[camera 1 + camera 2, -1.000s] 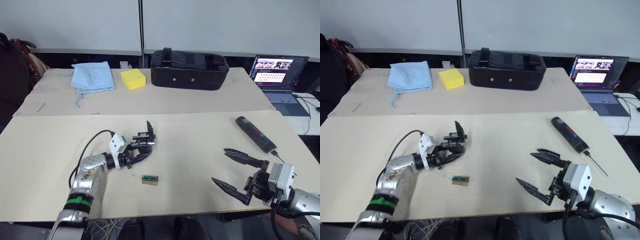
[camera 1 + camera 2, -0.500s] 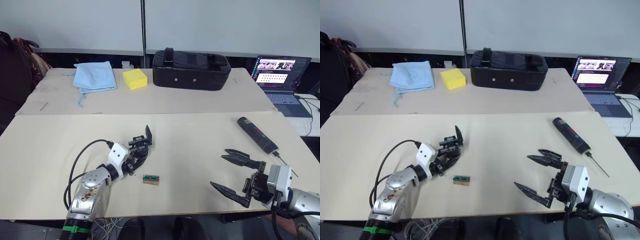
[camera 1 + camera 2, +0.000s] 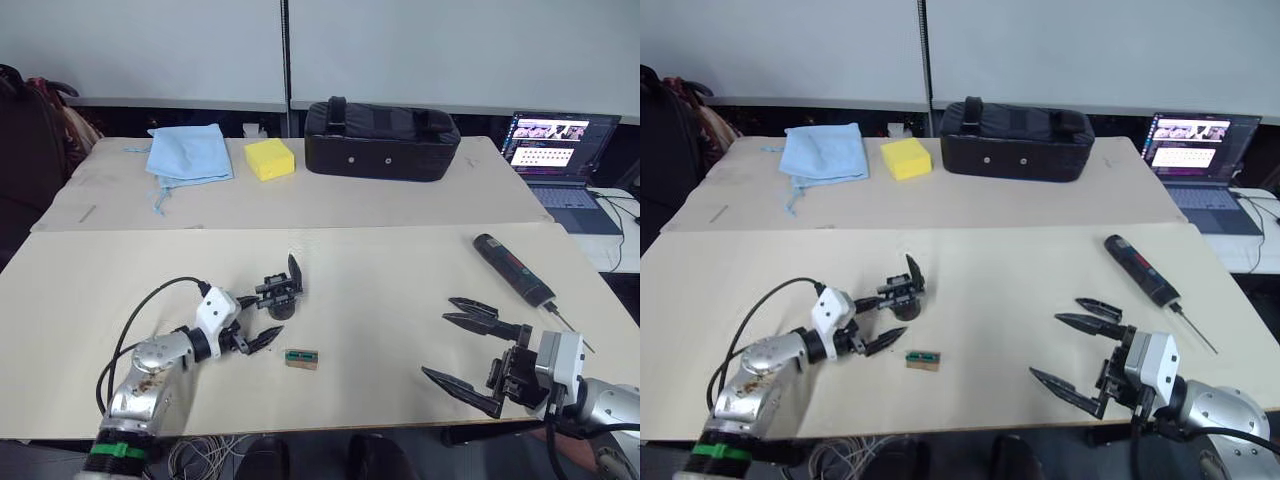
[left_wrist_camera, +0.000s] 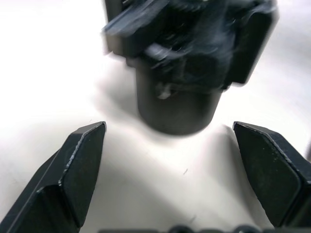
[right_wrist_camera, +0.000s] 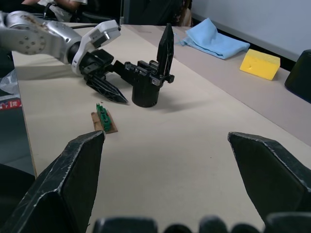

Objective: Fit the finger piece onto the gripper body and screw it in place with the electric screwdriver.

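Left eye view takes in the whole table (image 3: 400, 300): a black case (image 3: 381, 139), a laptop (image 3: 556, 152), a blue cloth (image 3: 187, 153) and a yellow sponge (image 3: 269, 158) along the far side, and the electric screwdriver (image 3: 513, 268) lying close to the right arm, just beyond its gripper (image 3: 470, 346). The right wrist view adds what the head cameras leave small: the gripper body (image 5: 146, 83) stands upright on its round base with the finger piece (image 5: 165, 47) rising from it, pointed tip up, and a small green-topped block (image 5: 103, 119) lies just beside it on the near side. The left wrist view brings the round base close, between the two spread fingers (image 4: 77, 165) and not touching either. The left gripper (image 3: 258, 319) is open, its tips flanking the base of the gripper body. The right gripper is spread wide and holds nothing, well above the table's near edge.
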### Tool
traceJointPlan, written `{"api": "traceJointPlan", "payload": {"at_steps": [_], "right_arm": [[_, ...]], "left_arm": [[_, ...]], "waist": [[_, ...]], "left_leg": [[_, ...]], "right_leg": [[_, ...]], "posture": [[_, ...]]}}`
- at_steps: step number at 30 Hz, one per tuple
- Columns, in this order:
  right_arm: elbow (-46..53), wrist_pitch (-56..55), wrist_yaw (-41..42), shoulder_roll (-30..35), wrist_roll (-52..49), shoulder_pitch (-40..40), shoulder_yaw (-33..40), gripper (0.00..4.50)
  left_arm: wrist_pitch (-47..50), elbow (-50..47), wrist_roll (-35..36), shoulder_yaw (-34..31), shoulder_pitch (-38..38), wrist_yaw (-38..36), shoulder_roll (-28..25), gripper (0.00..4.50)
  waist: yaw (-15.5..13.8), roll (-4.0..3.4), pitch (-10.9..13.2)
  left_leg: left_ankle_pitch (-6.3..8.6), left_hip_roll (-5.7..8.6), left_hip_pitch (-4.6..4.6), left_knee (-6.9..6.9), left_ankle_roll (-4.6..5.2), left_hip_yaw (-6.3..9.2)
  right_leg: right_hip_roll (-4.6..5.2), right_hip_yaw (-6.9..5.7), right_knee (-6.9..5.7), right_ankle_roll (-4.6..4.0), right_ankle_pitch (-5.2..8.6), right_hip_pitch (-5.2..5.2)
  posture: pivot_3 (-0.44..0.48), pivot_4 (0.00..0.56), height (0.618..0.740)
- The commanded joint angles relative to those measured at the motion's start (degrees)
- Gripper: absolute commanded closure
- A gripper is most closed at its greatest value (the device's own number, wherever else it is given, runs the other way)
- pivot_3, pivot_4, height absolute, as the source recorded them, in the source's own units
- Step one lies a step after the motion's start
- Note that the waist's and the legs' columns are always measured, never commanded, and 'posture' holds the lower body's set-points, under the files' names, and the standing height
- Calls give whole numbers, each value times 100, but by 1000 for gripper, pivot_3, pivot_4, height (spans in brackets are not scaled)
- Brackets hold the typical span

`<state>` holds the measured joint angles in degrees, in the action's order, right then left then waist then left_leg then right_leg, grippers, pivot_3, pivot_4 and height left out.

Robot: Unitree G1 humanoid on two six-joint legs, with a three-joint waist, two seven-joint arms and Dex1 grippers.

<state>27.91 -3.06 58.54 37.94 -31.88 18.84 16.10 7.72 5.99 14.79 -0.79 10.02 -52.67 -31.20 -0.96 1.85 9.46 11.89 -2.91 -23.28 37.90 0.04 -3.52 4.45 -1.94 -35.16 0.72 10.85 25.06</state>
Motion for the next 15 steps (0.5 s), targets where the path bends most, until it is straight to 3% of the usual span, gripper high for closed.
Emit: {"api": "traceJointPlan", "payload": {"at_steps": [1,7,15], "right_arm": [[144,34,-33,-2,-114,-45,43,0],[147,-65,-114,-80,-51,-141,14,0],[213,-68,-46,41,-100,19,217,0]], "left_arm": [[-217,447,186,19,399,-654,-138,11],[-745,1846,113,326,1419,-1823,-99,11],[-1638,3047,-250,621,2211,-2325,238,11]], "waist": [[-2,0,0],[-46,1,0],[-57,3,1]], "left_leg": [[0,0,0,0,0,0],[-1,4,-4,0,1,-2],[-1,6,-9,2,2,0]], "right_leg": [[0,0,2,0,0,0],[0,0,4,0,-1,-1],[-1,-1,3,3,-2,-2]], "posture": [[0,150,740],[0,150,740],[0,150,740]]}}
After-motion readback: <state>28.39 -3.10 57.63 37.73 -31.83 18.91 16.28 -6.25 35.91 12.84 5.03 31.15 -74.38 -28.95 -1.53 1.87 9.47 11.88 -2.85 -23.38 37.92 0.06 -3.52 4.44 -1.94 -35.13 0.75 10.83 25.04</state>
